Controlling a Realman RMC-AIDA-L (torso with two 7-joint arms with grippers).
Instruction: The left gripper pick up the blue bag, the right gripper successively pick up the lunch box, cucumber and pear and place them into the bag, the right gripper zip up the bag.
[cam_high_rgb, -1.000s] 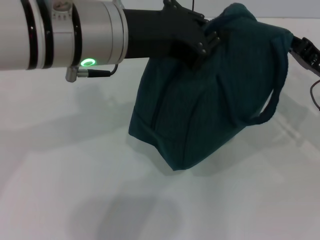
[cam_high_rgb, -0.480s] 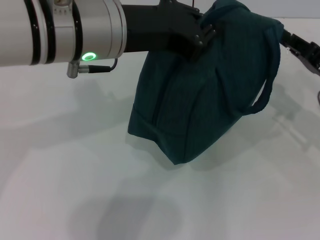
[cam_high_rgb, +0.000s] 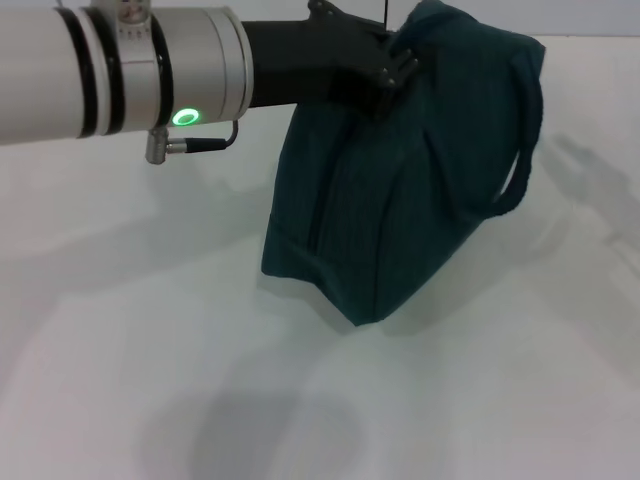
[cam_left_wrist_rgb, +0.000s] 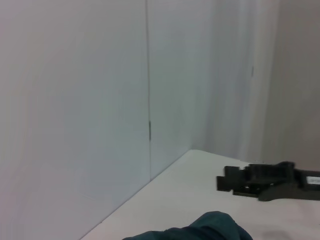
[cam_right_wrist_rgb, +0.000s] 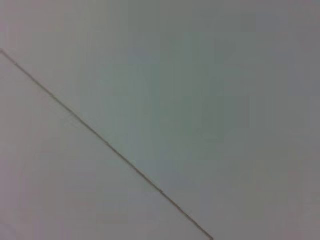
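- I have the left gripper (cam_high_rgb: 392, 62) at the top of the large dark teal fabric tote, the blue bag (cam_high_rgb: 400, 180). Its black fingers appear clenched on the fabric at the bag's upper edge.
- The bag hangs from that grip, its lower corner resting on or just above the white table (cam_high_rgb: 150, 380); I cannot tell which. One rolled handle (cam_high_rgb: 525, 150) loops loose down the robot's-right side.
- The mouth looks closed from the head view, and no lunch box, cucumber or pear shows in any picture, so I judge the loading done and the zipping at or near its end.
- In the left wrist view a black gripper (cam_left_wrist_rgb: 267, 181) lies beyond the bag's top, which I take for the right gripper; whether its jaws are released or clenched I cannot tell.
- To finish well I would keep the left hold steady and high so the zipper line stays taut, then confirm the zip is fully run, since I cannot see the pull from here.
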